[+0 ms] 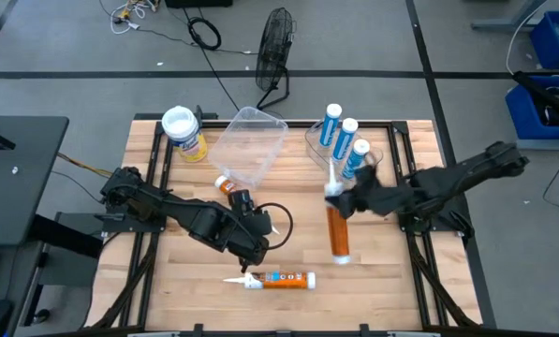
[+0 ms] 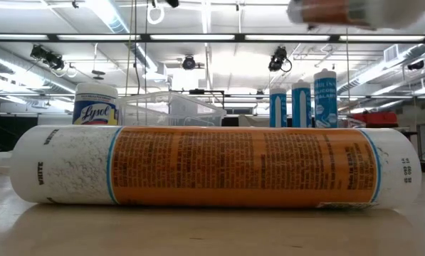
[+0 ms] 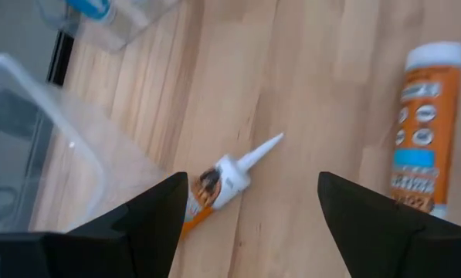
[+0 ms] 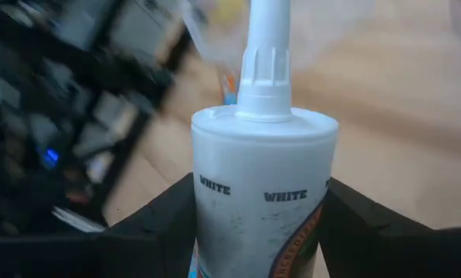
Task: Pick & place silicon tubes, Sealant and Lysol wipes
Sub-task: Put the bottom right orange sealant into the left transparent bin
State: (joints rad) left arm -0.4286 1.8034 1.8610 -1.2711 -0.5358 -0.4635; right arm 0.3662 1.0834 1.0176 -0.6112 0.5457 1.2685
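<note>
In the high view, the right gripper [image 1: 340, 201] sits a little right of the middle of the frame. It is pinching an orange tube [image 1: 339, 229] near its white nozzle end. The tube hangs off the table, as the low view shows it blurred at the top right of the frame. In the right wrist view the same tube [image 4: 262, 193] fills the middle, with a dark finger pressed on each side and the word WHITE on it.

The left gripper [image 1: 257, 245] is low and left of the middle in the high view. Its fingers are spread wide and hold nothing. In the left wrist view an orange tube [image 3: 228, 181] with a white tip lies on the wood between the two spread fingers, a bit farther off. In the high view this tube [image 1: 227, 186] lies underneath the left gripper.

Another orange tube [image 1: 281, 279] lies flat near the bottom middle of the high view, just below the left gripper.

The Lysol wipes [image 1: 184, 132] stand at the upper left of the table [image 1: 185, 281], well apart from both grippers. Next to them, toward the middle, is a clear bin [image 1: 246, 145]. Three blue tubes [image 1: 346, 142] stand in a clear holder at the upper right, just above the right gripper.
</note>
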